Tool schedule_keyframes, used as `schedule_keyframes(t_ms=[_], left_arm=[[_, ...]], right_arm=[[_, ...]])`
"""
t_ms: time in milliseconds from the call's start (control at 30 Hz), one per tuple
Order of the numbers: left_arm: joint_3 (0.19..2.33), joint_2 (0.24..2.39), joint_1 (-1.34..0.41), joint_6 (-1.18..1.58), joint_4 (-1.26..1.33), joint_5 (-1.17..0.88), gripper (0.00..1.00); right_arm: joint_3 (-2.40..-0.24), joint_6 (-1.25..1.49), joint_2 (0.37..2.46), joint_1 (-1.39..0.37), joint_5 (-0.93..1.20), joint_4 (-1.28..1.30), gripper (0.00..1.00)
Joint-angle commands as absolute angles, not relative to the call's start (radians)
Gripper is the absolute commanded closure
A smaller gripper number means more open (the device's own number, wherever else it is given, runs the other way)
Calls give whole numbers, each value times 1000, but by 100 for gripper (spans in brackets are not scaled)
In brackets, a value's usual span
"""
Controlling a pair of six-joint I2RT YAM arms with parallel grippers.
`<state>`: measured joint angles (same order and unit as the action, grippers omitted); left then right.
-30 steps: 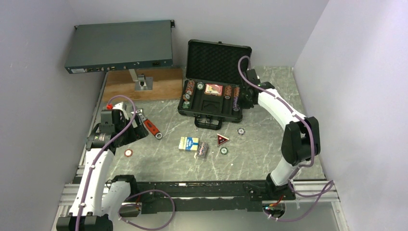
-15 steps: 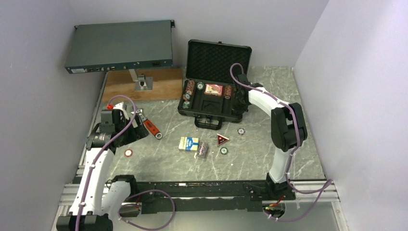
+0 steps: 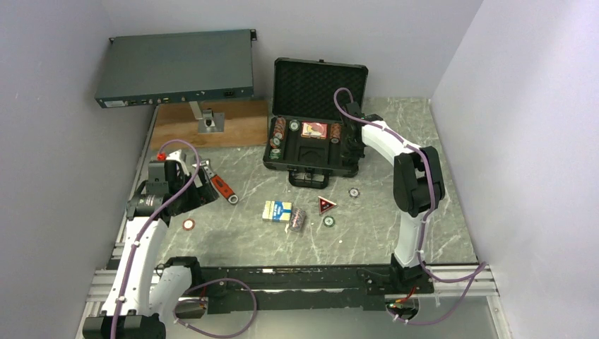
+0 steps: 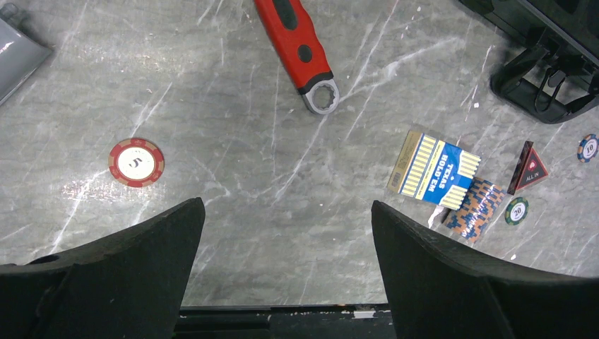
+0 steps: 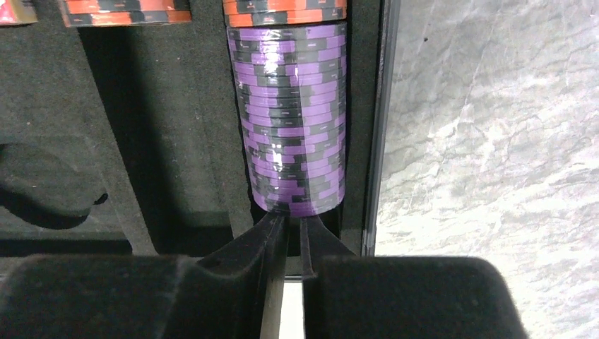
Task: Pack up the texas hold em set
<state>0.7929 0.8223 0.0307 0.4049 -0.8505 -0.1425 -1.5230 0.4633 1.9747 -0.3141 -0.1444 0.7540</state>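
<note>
Left pincer (image 4: 286, 212) hangs over the near-left of the surface (image 3: 395, 212). Its jaws are spread wide and hold nothing.

A red chip (image 4: 136, 162) lies flat just beyond its left finger.

Near the middle I see the blue-yellow card box (image 4: 432, 169). A small roll of patterned chips (image 4: 475, 208) touches its right end.

Right of those lie a green chip (image 4: 516, 210) and the red triangular token (image 4: 531, 168). A blue-edged chip (image 4: 588, 147) sits a little farther right. All three are loose and apart.

The red-handled wrench (image 4: 293, 42) lies farther back on the left, outside the case.

The black case (image 3: 319, 88) stands open at the far centre, lid upright and handle (image 3: 305, 180) toward me. Chips fill its side slots.

Right pincer (image 5: 293, 222) is down in the case's right slot. Its fingers are closed to a thin slit, with the tips at the near end of the row of purple chips (image 5: 293, 120). I see nothing between the fingers.

The grey box (image 3: 176, 67) sits far left.
</note>
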Motion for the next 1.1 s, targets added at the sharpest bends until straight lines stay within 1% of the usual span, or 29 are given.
schedule_keyframes(t_ms=[0, 100, 133, 233, 533, 600, 800, 867, 1000, 1067], left_arm=[[802, 815, 37, 400, -825, -148, 6], [802, 814, 37, 400, -822, -154, 5], [802, 813, 35, 399, -822, -156, 5], [802, 813, 37, 397, -820, -158, 5], [801, 807, 37, 396, -822, -150, 5], [801, 804, 37, 397, -819, -146, 5], [798, 804, 27, 391, -816, -143, 5], [799, 816, 10, 388, -813, -146, 5], [803, 853, -65, 373, -798, -129, 4], [807, 857, -129, 365, -786, -89, 2]], right_arm=[[-1525, 455, 1857, -307, -157, 684, 82], [-1494, 476, 1792, -308, -133, 714, 66], [-1483, 483, 1769, -308, -124, 726, 58], [-1450, 508, 1702, -314, -105, 755, 50], [-1304, 601, 1501, -341, -71, 773, 35], [-1280, 617, 1472, -351, -77, 779, 30], [-1228, 670, 1400, -392, -89, 809, 26], [-1203, 688, 1366, -404, -97, 812, 26], [-1111, 722, 1275, -412, -103, 780, 20], [-1069, 731, 1248, -413, -99, 767, 12]])
